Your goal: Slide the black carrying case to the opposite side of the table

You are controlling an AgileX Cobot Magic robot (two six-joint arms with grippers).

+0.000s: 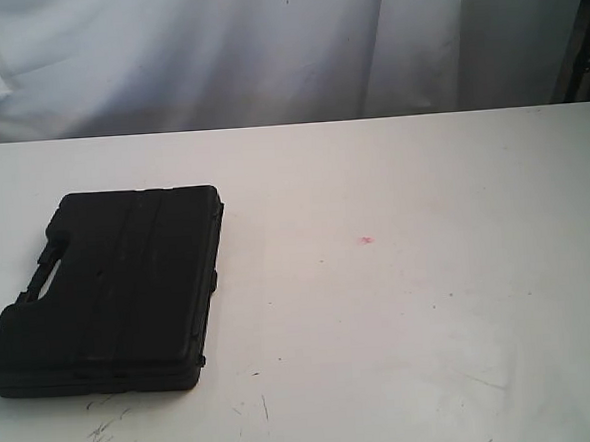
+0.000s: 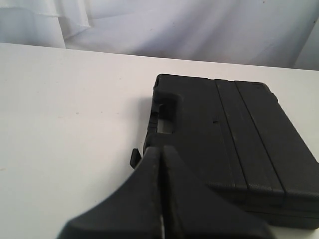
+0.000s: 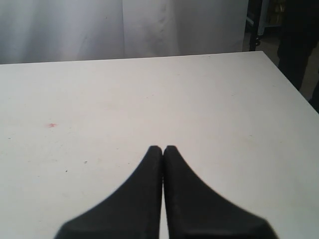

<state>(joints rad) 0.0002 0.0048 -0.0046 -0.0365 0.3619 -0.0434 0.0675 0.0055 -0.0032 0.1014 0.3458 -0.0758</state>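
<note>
The black carrying case (image 1: pixel 119 287) lies flat on the left part of the white table (image 1: pixel 430 303), its handle cut-out facing the left edge. No arm shows in the exterior view. In the left wrist view my left gripper (image 2: pixel 160 150) is shut with nothing in it, its tips over the near corner of the case (image 2: pixel 224 144) beside the handle opening. My right gripper (image 3: pixel 163 148) is shut and empty too, hanging over bare table (image 3: pixel 209 99) with no case in its view.
A tiny pink spot (image 1: pixel 366 240) marks the tabletop right of the case. Dark scuff marks (image 1: pixel 102 428) lie near the front edge below the case. A white cloth backdrop (image 1: pixel 265 53) hangs behind the table's far edge.
</note>
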